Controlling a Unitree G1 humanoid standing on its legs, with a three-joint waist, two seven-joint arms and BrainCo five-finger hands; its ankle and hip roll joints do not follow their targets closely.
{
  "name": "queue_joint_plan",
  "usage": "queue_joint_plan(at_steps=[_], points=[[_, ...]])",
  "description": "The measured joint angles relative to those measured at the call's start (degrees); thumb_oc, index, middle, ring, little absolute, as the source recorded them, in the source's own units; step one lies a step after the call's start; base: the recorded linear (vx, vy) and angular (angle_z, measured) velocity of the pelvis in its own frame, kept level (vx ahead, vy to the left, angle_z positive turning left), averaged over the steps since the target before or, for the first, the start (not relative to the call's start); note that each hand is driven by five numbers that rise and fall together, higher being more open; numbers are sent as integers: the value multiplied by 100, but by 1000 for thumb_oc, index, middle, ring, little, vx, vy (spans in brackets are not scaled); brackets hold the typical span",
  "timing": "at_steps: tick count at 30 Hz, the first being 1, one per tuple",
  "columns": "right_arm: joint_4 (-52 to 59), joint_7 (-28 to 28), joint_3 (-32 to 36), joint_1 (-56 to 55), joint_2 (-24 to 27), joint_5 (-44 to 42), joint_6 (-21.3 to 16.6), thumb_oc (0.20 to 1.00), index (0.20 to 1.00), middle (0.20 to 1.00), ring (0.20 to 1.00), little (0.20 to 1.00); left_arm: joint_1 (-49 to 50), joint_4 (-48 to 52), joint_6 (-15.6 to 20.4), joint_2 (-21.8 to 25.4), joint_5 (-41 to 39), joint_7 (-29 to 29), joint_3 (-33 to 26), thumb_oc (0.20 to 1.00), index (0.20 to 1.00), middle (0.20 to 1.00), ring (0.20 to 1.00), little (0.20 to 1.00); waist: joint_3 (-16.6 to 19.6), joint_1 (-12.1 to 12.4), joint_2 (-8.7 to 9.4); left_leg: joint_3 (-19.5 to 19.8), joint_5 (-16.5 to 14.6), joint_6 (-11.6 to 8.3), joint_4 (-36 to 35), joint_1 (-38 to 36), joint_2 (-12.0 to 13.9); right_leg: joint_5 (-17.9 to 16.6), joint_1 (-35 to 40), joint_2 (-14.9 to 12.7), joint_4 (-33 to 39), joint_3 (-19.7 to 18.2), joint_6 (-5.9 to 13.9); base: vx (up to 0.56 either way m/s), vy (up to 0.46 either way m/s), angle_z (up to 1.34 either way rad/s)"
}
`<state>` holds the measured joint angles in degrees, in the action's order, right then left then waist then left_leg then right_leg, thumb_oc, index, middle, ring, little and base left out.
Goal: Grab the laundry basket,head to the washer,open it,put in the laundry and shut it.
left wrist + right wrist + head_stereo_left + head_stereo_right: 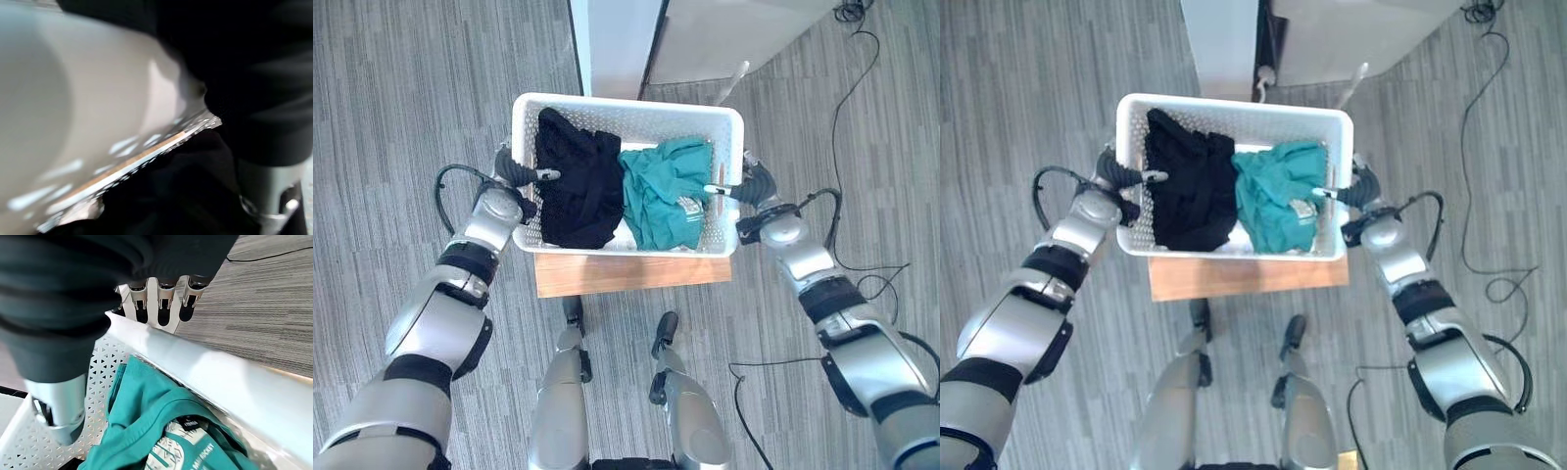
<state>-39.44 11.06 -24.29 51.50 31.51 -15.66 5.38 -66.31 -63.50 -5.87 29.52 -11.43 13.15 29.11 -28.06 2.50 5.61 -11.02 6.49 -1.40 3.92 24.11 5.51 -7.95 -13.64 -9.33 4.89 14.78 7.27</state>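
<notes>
Basket (626, 108) straddled, not yet gripped, at nine and three o'clock rims by left robot hand (516, 174) and right robot hand (751, 186); black garment (576, 191) and teal garment (664, 191) inside; carrying, washer steps judged pending.

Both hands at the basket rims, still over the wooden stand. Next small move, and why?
Probably close both hands on the laundry basket's rims first. The left hand and right hand are open at opposite rims; the right wrist view shows the fingers hooked outside the rim, thumb inside. The black garment and teal garment lie inside, so a level lift should keep them in.
</notes>
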Motion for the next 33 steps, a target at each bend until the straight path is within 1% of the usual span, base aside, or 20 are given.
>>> queue_joint_plan(at_steps=[6, 12, 16, 22, 24, 27, 28, 30, 31, 32, 33], points=[[-40, -18, -149, 2, 0, -212, -4, 1000, 1000, 1000, 1000, 1000, -184, -290, -9, -12, -177, -82, 142, 1000, 1000, 1000, 1000, 1000, 0, -23, 2, 36, 6, -8, 7, 5, 12, 0, 16, 21, 0, 14, -1, 0, 0, 0], [-450, -147, -450, 128, -14, -430, 0, 1000, 1000, 1000, 1000, 1000, -217, -297, -10, -20, -208, -103, 273, 1000, 1000, 1000, 1000, 1000, 1, -25, 5, 100, 15, -21, 5, 5, 17, -1, 53, 37, 0, 95, -1, 8, 1, 4], [-692, -266, -514, 171, -73, -476, -2, 1000, 1000, 1000, 1000, 1000, -218, -290, -10, -19, -215, -115, 296, 1000, 1000, 1000, 1000, 1000, 2, -21, 7, 106, 15, -21, 6, 3, 17, -1, 59, 36, 0, 107, -3, 0, 0, 0], [-1252, -390, -700, 372, -219, -613, 53, 1000, 1000, 1000, 1000, 1000, -222, -298, -8, -13, -221, -128, 372, 1000, 1000, 1000, 1000, 1000, 3, -22, 8, 110, 16, -21, 8, 3, 16, -1, 62, 36, 0, 115, -3, 0, 0, 0], [-1682, -453, -744, 567, -386, -653, 112, 1000, 1000, 1000, 1000, 1000, -242, -330, -6, -16, -221, -177, 401, 1000, 1000, 1000, 1000, 1000, 3, -21, 8, 109, 16, -20, 8, 4, 12, -1, 62, 32, 0, 117, -3, 0, 0, 0], [-1908, -513, -748, 706, -440, -726, 118, 1000, 1000, 1000, 1000, 1000, -365, -514, -3, -17, -221, -262, 600, 1000, 1000, 1000, 1000, 1000, 4, -12, 10, 112, 16, -21, 8, 6, 10, 0, 62, 29, 0, 122, -3, 0, 0, 0], [-2090, -516, -797, 816, -502, -752, 119, 1000, 1000, 1000, 1000, 1000, -380, -524, -7, -17, -220, -285, 616, 846, 846, 846, 846, 846, 4, -16, 10, 112, 16, -21, 8, 7, 10, 0, 60, 30, 0, 121, -4, 0, 0, 0], [-2122, -516, -873, 862, -512, -830, 123, 1000, 1000, 1000, 1000, 1000, -384, -531, -6, -17, -220, -293, 617, 460, 460, 460, 460, 460, 5, -12, 11, 114, 16, -21, 10, 15, 11, 1, 56, 31, 0, 122, -6, 0, 0, 0], [-2138, -515, -911, 888, -524, -831, 129, 1000, 1000, 1000, 1000, 1000, -393, -554, 1, -17, -220, -295, 619, 307, 307, 307, 307, 307, 7, -14, 14, 114, 16, -21, 14, 25, 12, 1, 48, 32, 0, 122, -6, 0, 0, 0], [-2159, -511, -933, 917, -534, -834, 134, 1000, 1000, 1000, 1000, 1000, -410, -563, 3, -17, -220, -296, 616, 200, 200, 200, 200, 200, 8, -16, 16, 114, 15, -22, 26, 41, 14, 2, 34, 33, 0, 121, -7, 0, 0, 0], [-2195, -512, -943, 980, -533, -835, 134, 1000, 1000, 1000, 1000, 1000, -466, -596, 5, -16, -221, -296, 614, 200, 200, 200, 200, 200, 13, -15, 20, 118, 15, -23, 66, 106, 23, 2, -10, 39, -2, 122, -11, 0, 0, 0]])
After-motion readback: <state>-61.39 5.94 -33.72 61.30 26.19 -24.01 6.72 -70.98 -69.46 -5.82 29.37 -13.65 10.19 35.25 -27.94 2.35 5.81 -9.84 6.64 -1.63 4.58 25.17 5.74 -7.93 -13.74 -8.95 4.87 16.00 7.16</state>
